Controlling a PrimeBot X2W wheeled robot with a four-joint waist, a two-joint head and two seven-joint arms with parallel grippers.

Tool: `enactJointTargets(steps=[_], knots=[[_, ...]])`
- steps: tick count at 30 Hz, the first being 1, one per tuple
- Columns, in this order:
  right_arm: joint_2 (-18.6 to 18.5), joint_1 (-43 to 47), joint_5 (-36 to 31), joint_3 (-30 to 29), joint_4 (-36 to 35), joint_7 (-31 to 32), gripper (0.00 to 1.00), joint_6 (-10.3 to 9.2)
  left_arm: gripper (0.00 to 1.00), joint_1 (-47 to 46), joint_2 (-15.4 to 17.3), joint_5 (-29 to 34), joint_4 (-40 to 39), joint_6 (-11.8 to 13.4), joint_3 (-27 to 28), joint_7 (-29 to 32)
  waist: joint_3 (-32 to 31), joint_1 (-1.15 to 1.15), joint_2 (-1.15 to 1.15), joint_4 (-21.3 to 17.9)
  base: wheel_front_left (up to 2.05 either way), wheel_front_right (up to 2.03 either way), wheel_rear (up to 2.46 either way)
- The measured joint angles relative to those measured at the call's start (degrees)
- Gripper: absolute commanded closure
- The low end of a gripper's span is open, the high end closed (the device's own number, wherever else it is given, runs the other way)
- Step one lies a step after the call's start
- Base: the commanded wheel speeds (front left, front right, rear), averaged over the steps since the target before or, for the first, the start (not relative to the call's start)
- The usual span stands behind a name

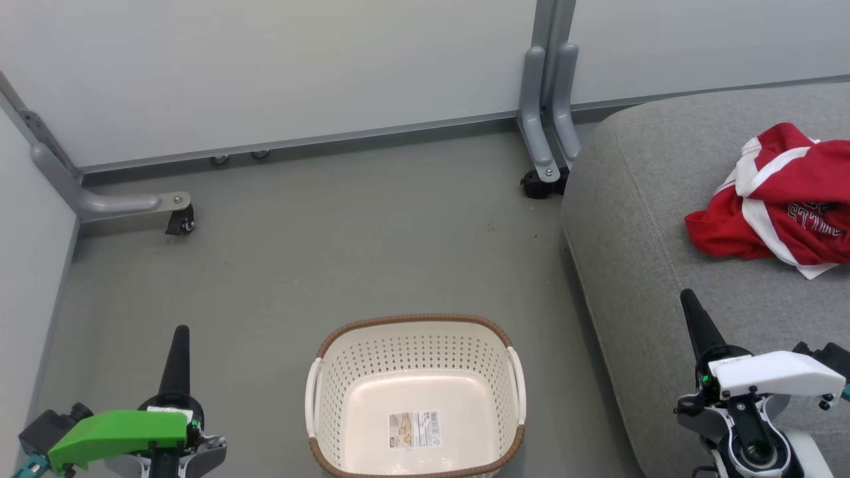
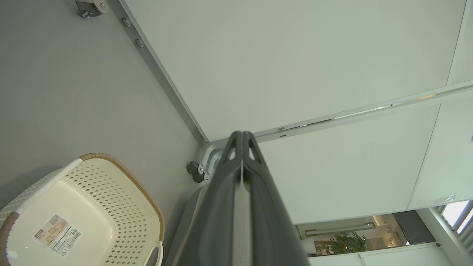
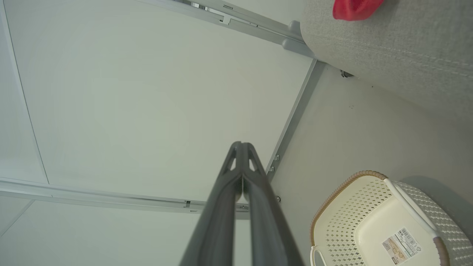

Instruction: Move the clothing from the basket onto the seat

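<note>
**The seat (image 1: 664,279) holds the clothing (image 1: 777,199); basket (image 1: 412,319) bare**

The red heap rests on its top; the basket on the floor (image 1: 332,232) holds just its label (image 1: 414,429). The left claw (image 1: 181,330) and right claw (image 1: 686,296), closed on nothing, look parked: job likely done.

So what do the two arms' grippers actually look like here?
Left gripper: black body with a bright green cover. Right gripper: the same build with a white cover. Both have long tapered fingers, dark grey with triangular cut-outs near the tips.
</note>
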Motion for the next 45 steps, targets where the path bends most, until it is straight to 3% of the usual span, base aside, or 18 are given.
enactJointTargets(steps=[45], knots=[[1.11, -1.02, 15.67, -2.86, 0.07, 4.54, 1.0, 0.0, 1.0, -2.93, -0.03, -15.48, 0.49, 0.0, 1.86, 4.81, 0.5, 0.0, 0.0, 0.13, 0.0, 0.0, 0.0]])
